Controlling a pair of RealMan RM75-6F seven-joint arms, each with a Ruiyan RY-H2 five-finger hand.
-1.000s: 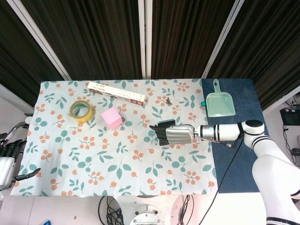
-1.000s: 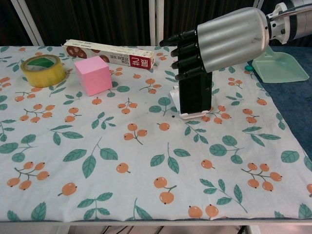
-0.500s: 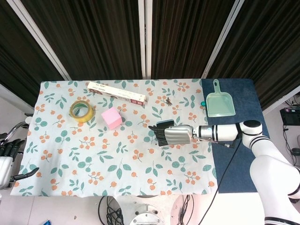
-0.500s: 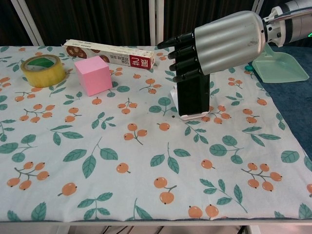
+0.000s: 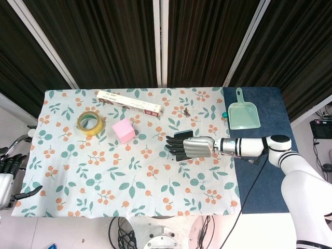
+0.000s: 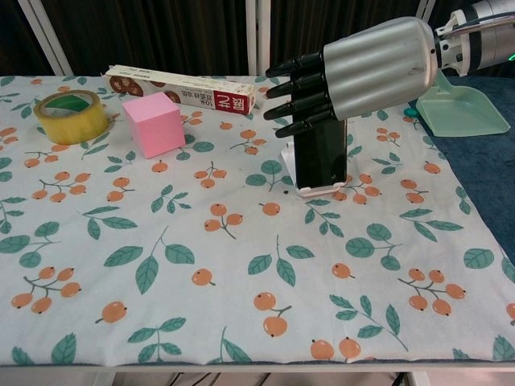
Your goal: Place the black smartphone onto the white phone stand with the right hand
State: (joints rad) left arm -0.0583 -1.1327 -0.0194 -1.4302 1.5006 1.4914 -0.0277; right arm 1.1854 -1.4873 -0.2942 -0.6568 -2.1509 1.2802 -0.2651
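**One phone, upright on its stand**

One black smartphone (image 6: 322, 158) stands in the single white phone stand (image 6: 315, 190). The right hand (image 6: 354, 71) hovers over its top, fingers spread straight, gripping nothing. One tape roll (image 6: 71, 116), one pink cube (image 6: 154, 123), one dustpan (image 6: 459, 106).

The right hand (image 6: 354, 68) hovers with fingers straightened — apparently clear of the black smartphone (image 6: 321, 159), upright below it in the white phone stand (image 6: 317, 190).
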